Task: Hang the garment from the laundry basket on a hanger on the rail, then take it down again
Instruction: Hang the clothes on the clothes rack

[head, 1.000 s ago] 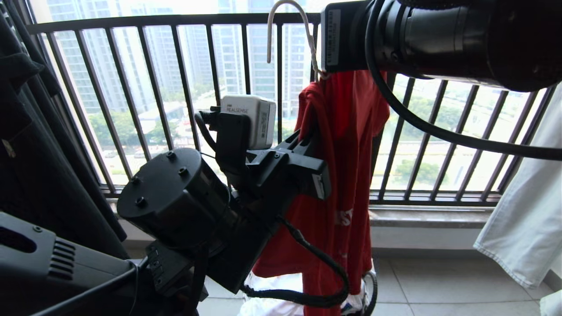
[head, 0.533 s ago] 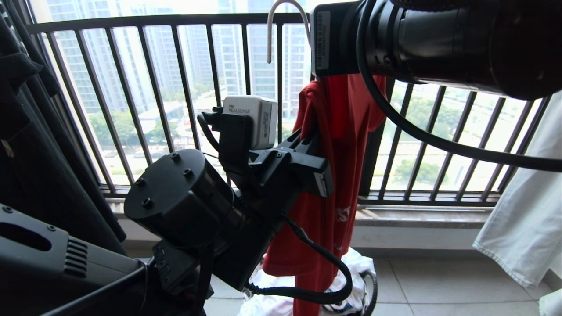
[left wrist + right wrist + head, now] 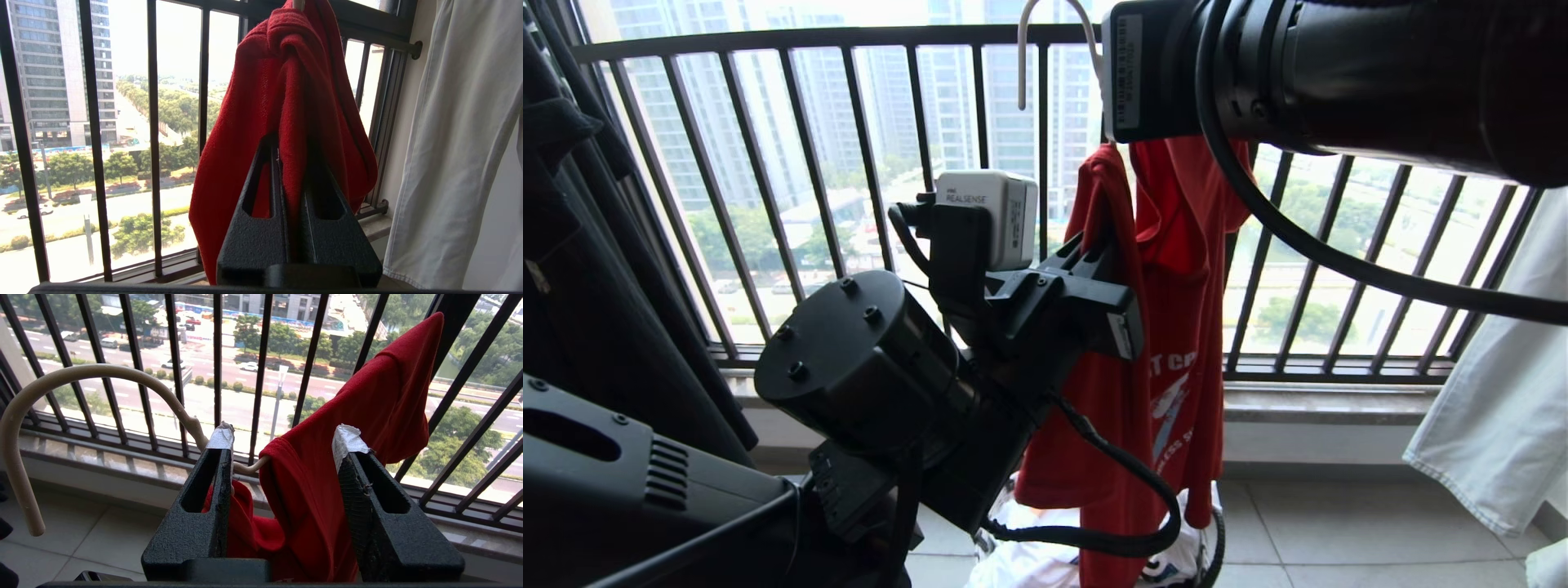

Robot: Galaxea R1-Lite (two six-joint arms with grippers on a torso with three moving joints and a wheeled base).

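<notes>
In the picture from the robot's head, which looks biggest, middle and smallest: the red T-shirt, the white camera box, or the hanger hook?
1. Red T-shirt
2. White camera box, though it sits nearer the camera
3. Hanger hook

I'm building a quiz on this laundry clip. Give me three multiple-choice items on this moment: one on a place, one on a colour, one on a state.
1. Where does the basket stand?
A. on the floor under the T-shirt
B. on the window sill
C. on the railing

2. What colour is the T-shirt on the hanger?
A. black
B. red
C. white

3. How do the right gripper's jaws stand?
A. shut on the hanger's hook
B. shut on a sleeve
C. apart, with cloth between them

Answers: 1 A, the head view shows its rim on the tiles below the shirt's hem. 2 B, every view shows red cloth. 3 C, the right wrist view shows a wide gap between the taped fingertips.
</notes>
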